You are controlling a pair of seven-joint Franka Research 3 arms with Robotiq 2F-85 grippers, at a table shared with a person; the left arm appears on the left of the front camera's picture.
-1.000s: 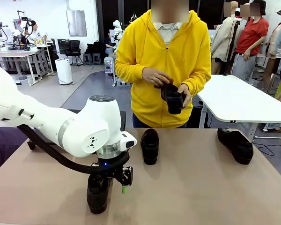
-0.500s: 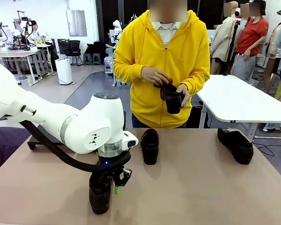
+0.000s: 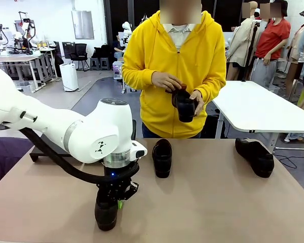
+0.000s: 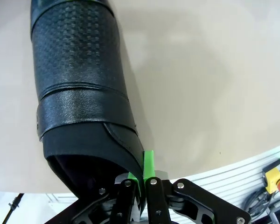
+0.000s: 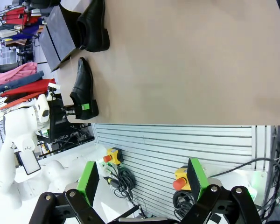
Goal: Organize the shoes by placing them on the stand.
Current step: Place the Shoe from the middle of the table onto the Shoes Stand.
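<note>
The left end effector point(image 4: 147, 164) is closed on the near loafer point(image 4: 79, 93), its green pads pinching only the thin leather rim at the heel opening. This shoe stands at the near left of the tabletop point(image 3: 218, 202), under the left arm's wrist. The right end effector point(image 5: 142, 182) is open and holds nothing, hanging off the tabletop's near edge.

The main risk is probably the shallow bite. The rim is soft and glossy, so on a lift the leather may fold or slide out from between the pads. The toe would likely sag and swing, which could drop the shoe or knock it against the stand's edge. The stand point(image 5: 60, 32) sits at the far left and is sloped, so a shoe released crooked could slip down the panel.

There are four loafers. One is gripped. The middle loafer point(image 3: 162, 157) lies on the tabletop beyond it. The right loafer point(image 3: 255, 156) lies at the far right. The fourth loafer point(image 3: 185, 105) is held up by the person's hand point(image 3: 198, 99) across the tabletop. There is one stand of two panels, and no shoe visibly rests on it.
</note>
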